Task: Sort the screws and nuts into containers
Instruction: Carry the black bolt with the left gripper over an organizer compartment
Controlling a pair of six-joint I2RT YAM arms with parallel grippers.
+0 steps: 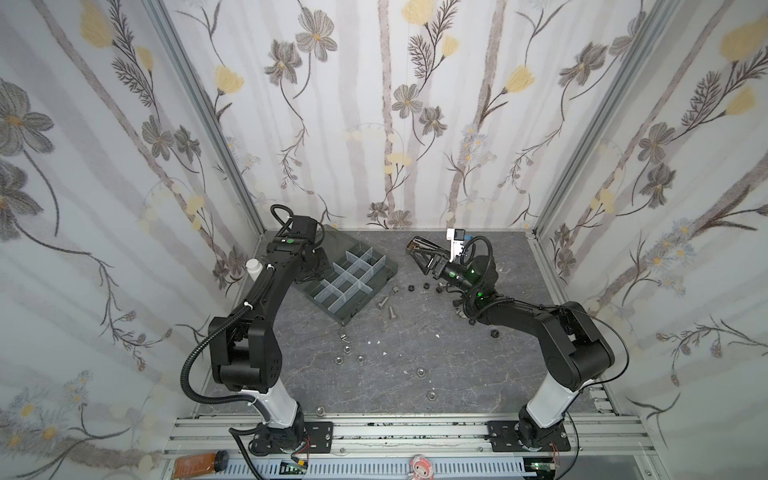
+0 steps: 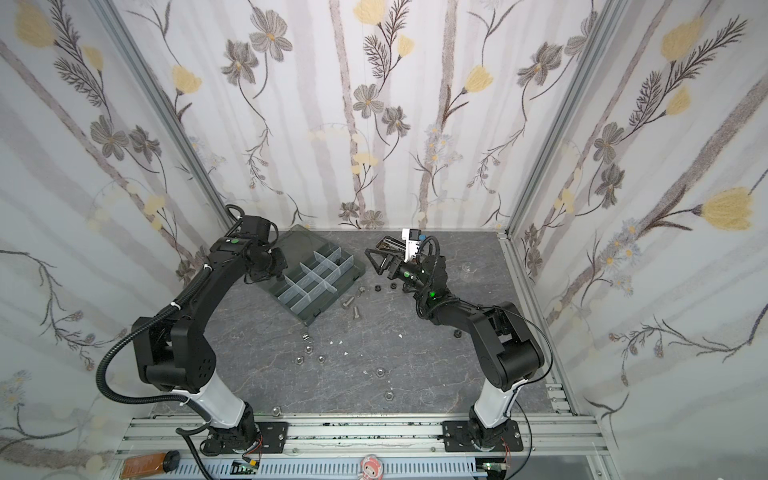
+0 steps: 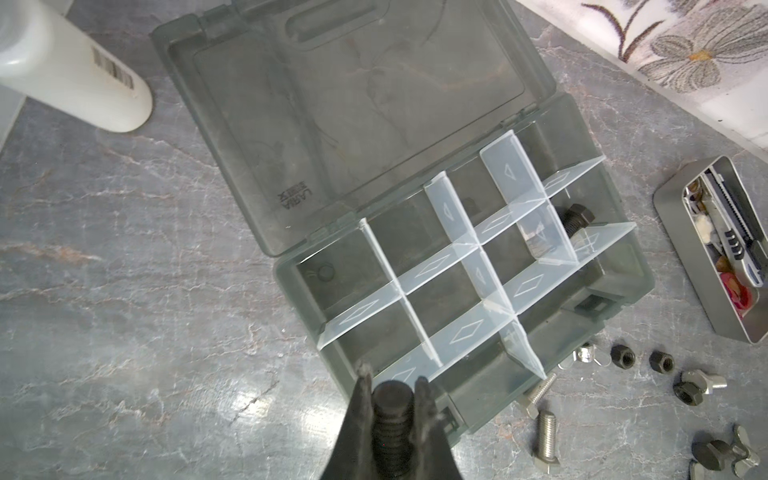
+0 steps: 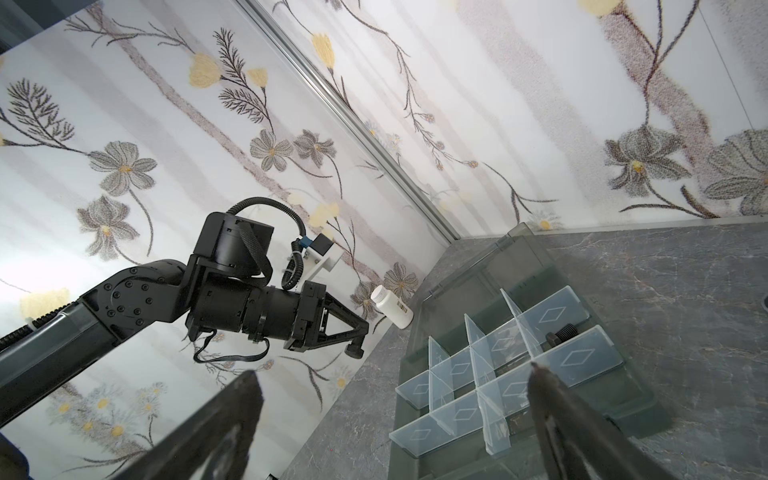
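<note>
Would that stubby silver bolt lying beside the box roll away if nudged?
Probably in a short arc: the silver bolt lies on its side, head wider than shaft. Looks metal, so likely stiff and dense. The glossy table may let it skid.

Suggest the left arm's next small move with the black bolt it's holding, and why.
Probably carry the black hex-head bolt, clamped in the left gripper, across the dark grey plastic organizer box to the compartment that already holds another black bolt, then release. The gripper is only at the box's edge, not above that compartment.
</note>
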